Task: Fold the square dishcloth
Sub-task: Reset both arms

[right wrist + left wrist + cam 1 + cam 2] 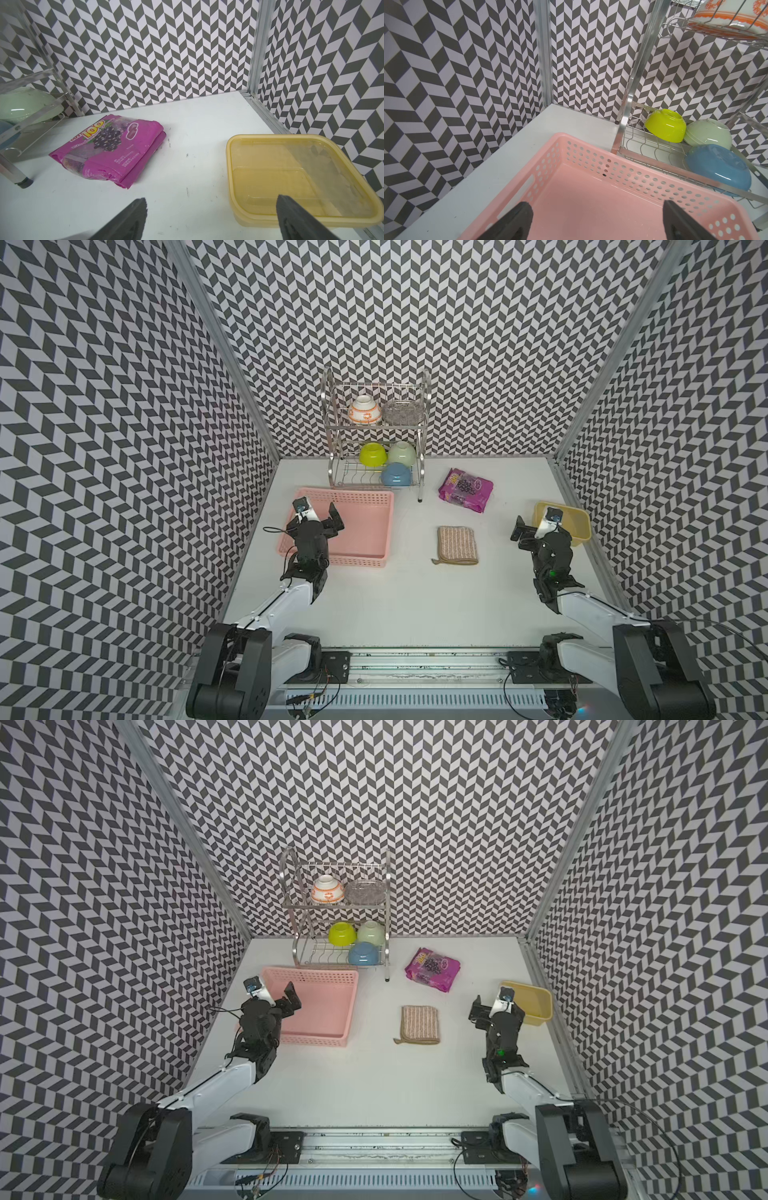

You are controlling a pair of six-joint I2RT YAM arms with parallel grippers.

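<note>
The square dishcloth is brown with pale stripes and lies flat on the white table, right of centre, in both top views. A small loop sticks out at its near left corner. Nothing touches it, and neither wrist view shows it. My left gripper hangs open over the pink basket, well to the left of the cloth, with nothing between its fingers. Right of the cloth, my right gripper stands open and empty above the table, beside the yellow container.
A metal dish rack at the back holds several upturned bowls, among them a blue bowl. A purple snack bag lies behind the cloth. Patterned walls close in the table on three sides.
</note>
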